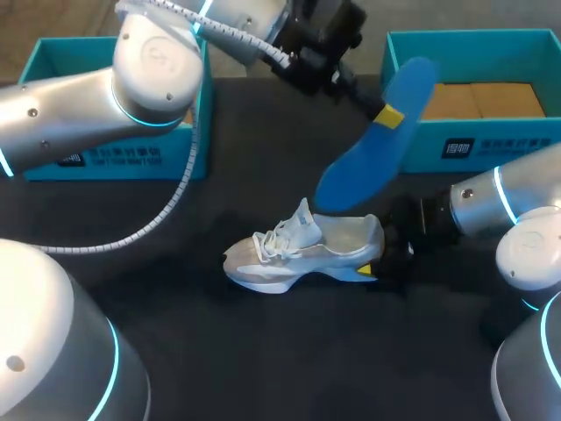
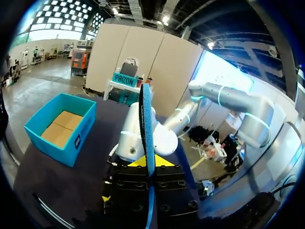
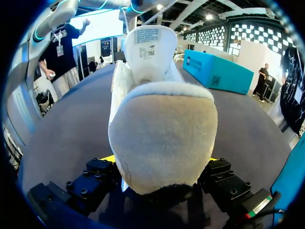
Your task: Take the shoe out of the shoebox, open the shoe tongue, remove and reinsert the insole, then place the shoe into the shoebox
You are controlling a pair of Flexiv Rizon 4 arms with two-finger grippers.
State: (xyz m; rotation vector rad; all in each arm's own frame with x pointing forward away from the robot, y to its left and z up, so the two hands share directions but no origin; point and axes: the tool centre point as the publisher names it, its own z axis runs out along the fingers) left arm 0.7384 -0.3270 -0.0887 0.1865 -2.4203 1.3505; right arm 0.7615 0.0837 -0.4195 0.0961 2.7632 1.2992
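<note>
The pale grey and white lace-up sneaker lies on the black table, out of its box, with its white padded tongue standing up and away from the opening. My right gripper sits at the sneaker's heel, one finger pressed to each side of it, pinning the sneaker in place. Above the sneaker and on its far side, my left gripper is clamped narrow on the long blue foam insole, which hangs in the air, slanted, its lower end close over the heel collar and clear of the sneaker. The open teal cardboard shoebox stands beyond the sneaker's heel end, and a second teal box half beyond its toe end.

I judge the insole is out and the reinsertion is in hand. The next move calls for tipping the insole's lower end down into the sneaker's mouth, behind the raised tongue, then sliding it toward the toe while the right gripper keeps the heel from skidding. The insole looks floppy, so it may buckle at the collar if pushed too steeply
</note>
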